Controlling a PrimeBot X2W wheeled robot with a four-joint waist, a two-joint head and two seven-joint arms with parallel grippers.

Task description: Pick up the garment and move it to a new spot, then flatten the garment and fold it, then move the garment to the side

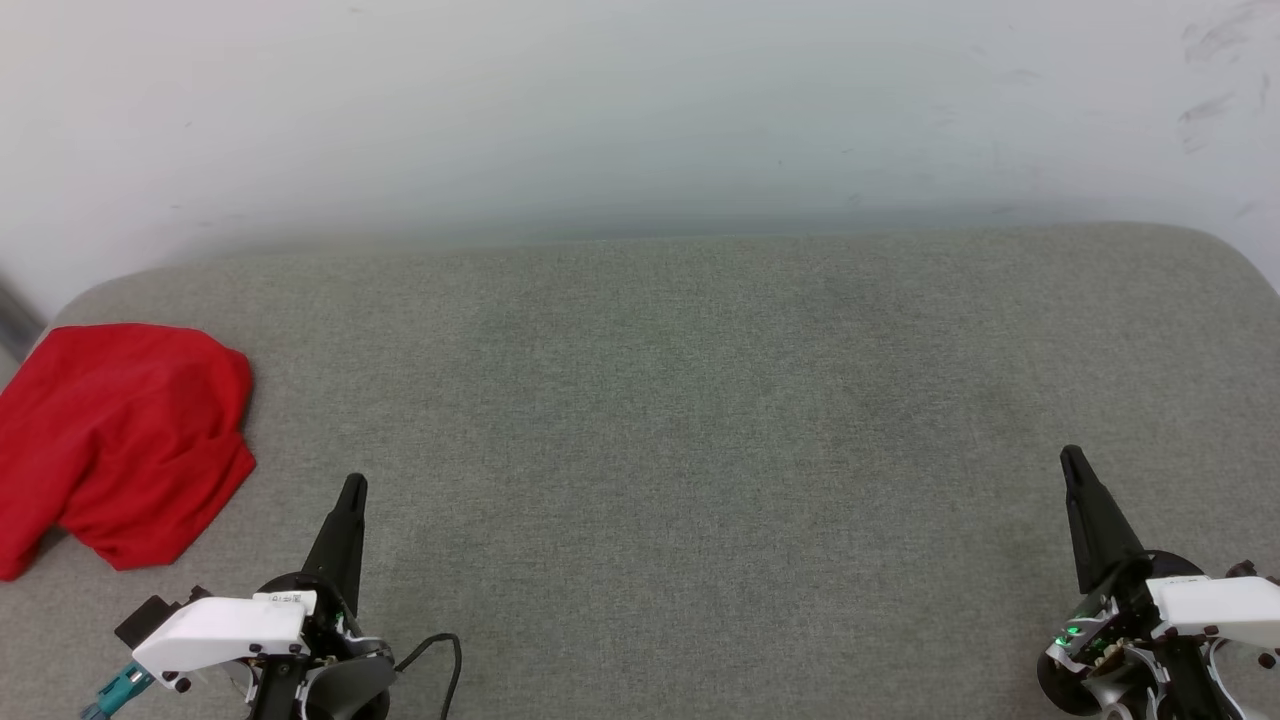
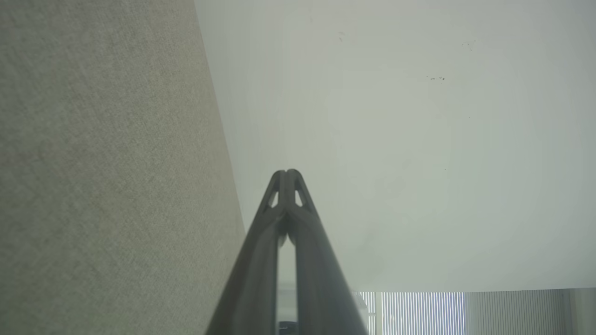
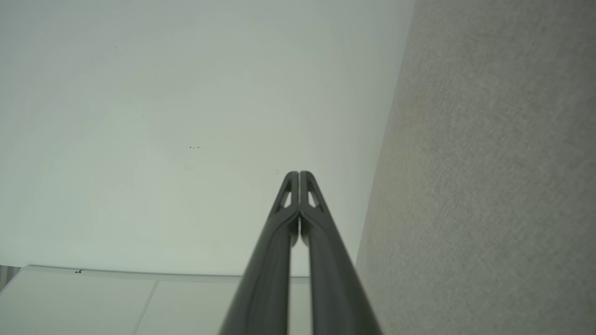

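Note:
The garment (image 1: 115, 440) is a bright red bundle lying folded at the far left edge of the grey fabric surface (image 1: 680, 420); only plain red cloth shows. My left gripper (image 1: 354, 484) hovers at the lower left, to the right of the garment and apart from it, fingers pressed together and empty. At the lower right my right gripper (image 1: 1071, 458) is likewise shut and empty. In the left wrist view the left gripper (image 2: 287, 172) points along the surface toward the wall, tips touching. The right wrist view shows the right gripper (image 3: 298, 173) with tips touching too.
A white wall (image 1: 640, 110) rises directly behind the surface's far edge. The surface has rounded far corners, and its left edge runs just past the garment. A black cable (image 1: 445, 660) loops beside my left wrist.

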